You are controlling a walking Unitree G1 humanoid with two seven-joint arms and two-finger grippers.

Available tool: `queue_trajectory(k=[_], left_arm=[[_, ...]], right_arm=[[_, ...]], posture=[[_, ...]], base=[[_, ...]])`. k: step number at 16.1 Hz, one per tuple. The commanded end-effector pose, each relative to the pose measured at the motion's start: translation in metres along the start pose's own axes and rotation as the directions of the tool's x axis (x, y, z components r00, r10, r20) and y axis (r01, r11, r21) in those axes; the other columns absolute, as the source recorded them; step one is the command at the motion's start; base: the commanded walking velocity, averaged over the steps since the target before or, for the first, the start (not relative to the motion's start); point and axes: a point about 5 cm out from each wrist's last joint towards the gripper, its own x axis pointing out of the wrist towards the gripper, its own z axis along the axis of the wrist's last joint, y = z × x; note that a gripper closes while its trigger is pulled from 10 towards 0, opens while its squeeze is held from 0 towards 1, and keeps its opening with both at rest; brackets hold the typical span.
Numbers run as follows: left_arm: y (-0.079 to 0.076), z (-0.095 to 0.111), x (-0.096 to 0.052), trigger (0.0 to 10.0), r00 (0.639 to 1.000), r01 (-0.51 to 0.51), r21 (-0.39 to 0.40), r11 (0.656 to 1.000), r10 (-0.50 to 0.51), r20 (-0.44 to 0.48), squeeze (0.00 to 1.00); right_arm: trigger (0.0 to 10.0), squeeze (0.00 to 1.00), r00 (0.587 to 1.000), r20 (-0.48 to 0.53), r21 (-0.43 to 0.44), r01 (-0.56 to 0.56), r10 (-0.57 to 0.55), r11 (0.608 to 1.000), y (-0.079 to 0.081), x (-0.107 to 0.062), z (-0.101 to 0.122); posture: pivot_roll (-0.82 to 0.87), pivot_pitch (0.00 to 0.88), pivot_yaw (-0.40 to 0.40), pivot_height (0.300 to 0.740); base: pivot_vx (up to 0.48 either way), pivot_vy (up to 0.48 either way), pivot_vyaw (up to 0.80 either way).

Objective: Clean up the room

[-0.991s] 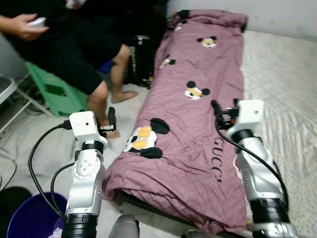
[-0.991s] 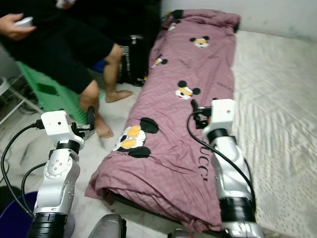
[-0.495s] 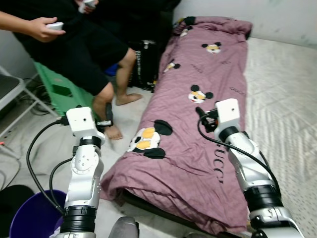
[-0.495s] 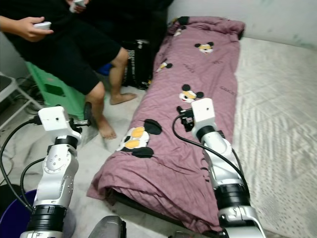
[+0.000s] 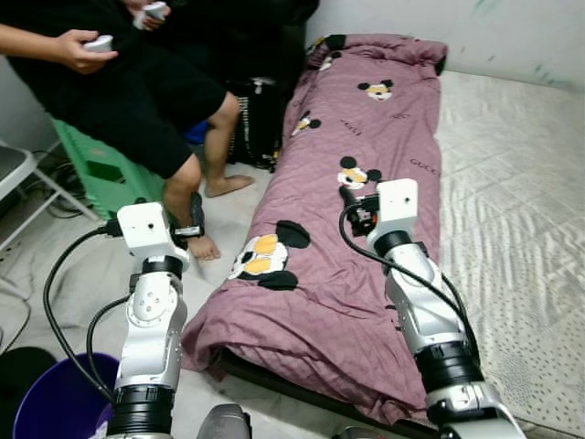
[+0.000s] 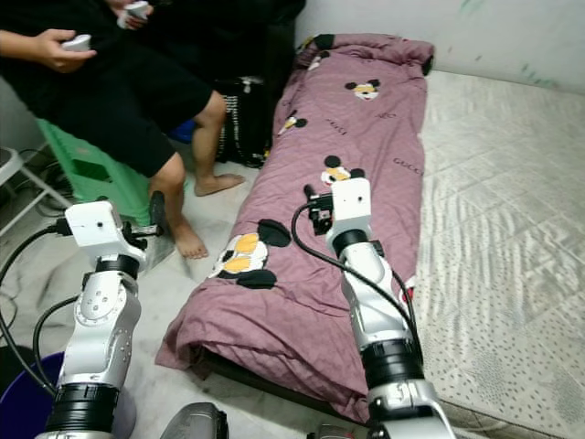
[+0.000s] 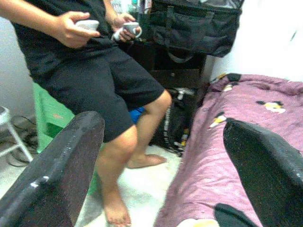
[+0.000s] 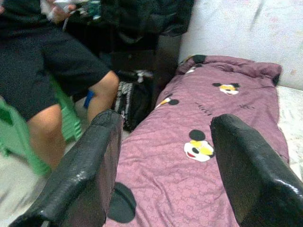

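Blanket (image 5: pixel 366 174) spread on mattress (image 5: pixel 512 183), directly under spread-fingered right gripper (image 8: pixel 163 165); left gripper (image 7: pixel 161 170) also spread, over floor

- A quilt (image 5: pixel 366 183) lies lengthwise on the mattress (image 5: pixel 512 183) ahead of me, along its left side.
- A person (image 5: pixel 137 82) sits to my left on a stool (image 5: pixel 96 169), feet on the floor beside the quilt.
- A bucket (image 5: pixel 55 402) stands by my left arm.
- My right gripper (image 5: pixel 352 203) hangs over the quilt; my left gripper (image 5: pixel 194 215) is near the person's foot.
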Motion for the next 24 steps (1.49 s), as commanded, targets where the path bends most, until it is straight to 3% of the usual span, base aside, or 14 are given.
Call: queue_trajectory(k=[1,4,6,9,12,24], left_arm=[[-0.005,0.001,0.003,10.0,1.000,0.020,-0.017,1.000,-0.020,-0.005,0.00],[-0.012,0.001,0.005,10.0,1.000,-0.012,0.018,1.000,0.012,-0.004,0.00],[-0.006,0.008,0.004,10.0,1.000,0.003,-0.019,1.000,-0.003,0.014,0.00],[-0.002,0.003,0.002,10.0,1.000,-0.009,-0.007,1.000,0.009,0.000,0.00],[-0.010,0.002,0.000,10.0,1.000,0.020,-0.040,0.999,-0.020,-0.005,0.00],[-0.014,0.008,0.000,10.0,1.000,0.000,-0.044,0.999,0.001,0.021,0.00]], right_arm=[[10.0,0.00,0.998,0.035,0.017,0.045,-0.045,0.999,-0.004,0.000,0.008],[10.0,0.00,0.999,0.024,0.000,0.049,-0.049,0.999,-0.012,0.002,0.009],[10.0,0.00,0.999,0.030,-0.016,0.031,-0.030,0.999,-0.016,0.004,0.012],[10.0,0.00,1.000,0.029,-0.015,0.013,-0.012,1.000,-0.012,0.004,0.012],[10.0,0.00,0.999,0.035,-0.014,-0.005,0.006,1.000,-0.005,0.003,0.013],[10.0,0.00,0.999,0.038,-0.013,-0.037,0.038,0.999,-0.002,0.008,0.016]], posture=[[-0.06,0.002,0.035,0.740],[-0.07,0.006,0.025,0.740],[-0.07,0.022,0.012,0.740],[-0.06,0.030,0.006,0.740],[-0.07,0.032,0.002,0.740],[-0.06,0.026,-0.009,0.740]], base=[[0.000,0.000,0.00],[0.000,0.000,0.00],[0.000,0.000,0.40],[0.000,0.000,0.80],[0.000,0.000,0.80],[0.000,0.000,0.80]])
